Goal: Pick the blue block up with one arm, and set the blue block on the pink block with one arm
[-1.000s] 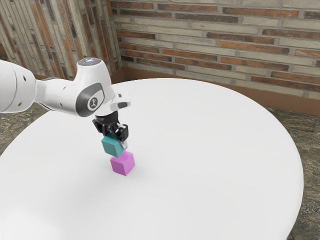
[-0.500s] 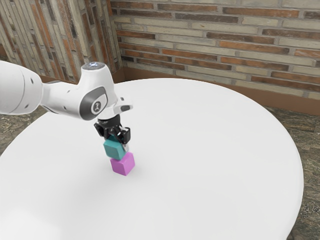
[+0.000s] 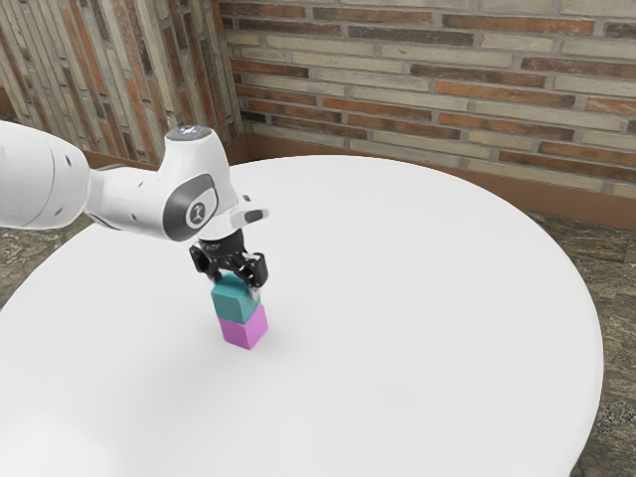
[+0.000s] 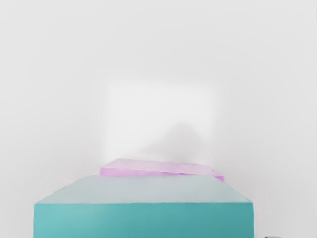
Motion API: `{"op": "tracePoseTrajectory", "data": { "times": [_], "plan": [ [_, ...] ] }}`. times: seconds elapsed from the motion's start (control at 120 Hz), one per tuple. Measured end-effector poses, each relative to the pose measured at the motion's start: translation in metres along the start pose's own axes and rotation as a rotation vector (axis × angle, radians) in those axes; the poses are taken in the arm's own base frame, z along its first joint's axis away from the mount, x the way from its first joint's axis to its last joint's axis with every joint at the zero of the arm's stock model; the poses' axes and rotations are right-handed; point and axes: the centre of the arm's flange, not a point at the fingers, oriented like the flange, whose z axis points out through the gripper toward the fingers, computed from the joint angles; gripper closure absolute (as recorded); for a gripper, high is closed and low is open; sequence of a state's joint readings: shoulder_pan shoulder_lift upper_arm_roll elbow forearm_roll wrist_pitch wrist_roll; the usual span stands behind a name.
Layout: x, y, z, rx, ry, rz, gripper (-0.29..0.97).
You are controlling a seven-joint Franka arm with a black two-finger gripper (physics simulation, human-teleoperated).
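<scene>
Round white table [image 3: 447, 328], brick wall [image 3: 427, 79] behind. White jointed arm [image 3: 129, 204] comes in from exterior view's left, hand pointed down. Black two-finger gripper [image 3: 237, 283] parted by more than block's width, fingers letting go of blue-green cube block [image 3: 232, 300] — block rests squarely atop pink cube block [image 3: 243, 329]. Stack stands between table's centre and its edge at exterior view's left. Wrist view: blue-green cube block [image 4: 143, 208] just under hand, strip of pink cube block [image 4: 158, 168] showing past it.

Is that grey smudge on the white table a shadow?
Probably: in the wrist view a soft grey patch lies on the table beyond the pink block and blue block; in the exterior view the light is even, with faint shading beside the blocks.
</scene>
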State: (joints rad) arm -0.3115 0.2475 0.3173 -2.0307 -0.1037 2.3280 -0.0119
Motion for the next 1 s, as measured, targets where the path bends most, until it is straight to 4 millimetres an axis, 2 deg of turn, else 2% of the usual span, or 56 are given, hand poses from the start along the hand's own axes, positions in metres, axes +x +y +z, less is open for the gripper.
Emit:
{"op": "tracePoseTrajectory", "data": {
  "times": [0.075, 0.1, 0.158, 0.217, 0.292, 0.392, 0.458, 0.492, 0.65, 1.0],
  "plan": [
    [0.000, 0.002, -0.003, -0.003, 0.004, 0.001, 0.09],
    [0.002, 0.006, -0.011, -0.007, 0.017, 0.007, 0.09],
    [0.009, 0.013, -0.046, -0.018, 0.066, 0.020, 0.06],
    [0.012, 0.011, -0.083, -0.032, 0.107, 0.014, 0.05],
    [0.011, 0.003, -0.115, -0.043, 0.126, -0.003, 0.03],
    [0.017, -0.019, -0.157, -0.031, 0.118, -0.033, 0.02],
    [0.021, -0.021, -0.191, -0.022, 0.111, -0.033, 0.02],
    [0.020, -0.019, -0.202, -0.018, 0.096, -0.029, 0.01],
    [0.009, -0.013, -0.209, 0.002, 0.000, -0.016, 0.01],
    [-0.002, -0.016, -0.205, 0.018, -0.088, -0.029, 0.00]
  ]
}}
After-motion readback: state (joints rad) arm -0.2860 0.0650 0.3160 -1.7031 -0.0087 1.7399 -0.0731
